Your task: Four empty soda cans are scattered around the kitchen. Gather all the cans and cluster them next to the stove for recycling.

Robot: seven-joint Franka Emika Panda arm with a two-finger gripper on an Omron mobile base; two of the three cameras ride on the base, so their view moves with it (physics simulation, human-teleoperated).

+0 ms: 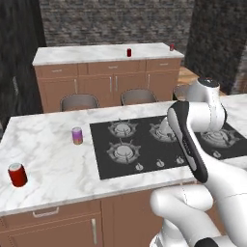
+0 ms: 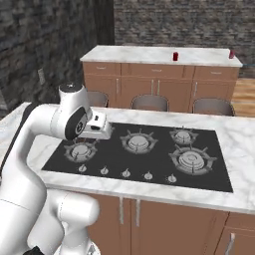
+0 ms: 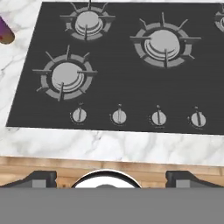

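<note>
At lower left of the left base view a red can (image 1: 17, 174) stands far from the stove (image 1: 164, 142); the purple can (image 1: 77, 135) sits nearer. With jaws spread empty, the gripper (image 3: 109, 175) could topple either can on a hasty reach.

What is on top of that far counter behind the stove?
Two small red soda cans stand apart on the far counter. The stove nearer by is partly covered by the robot's arm.
</note>
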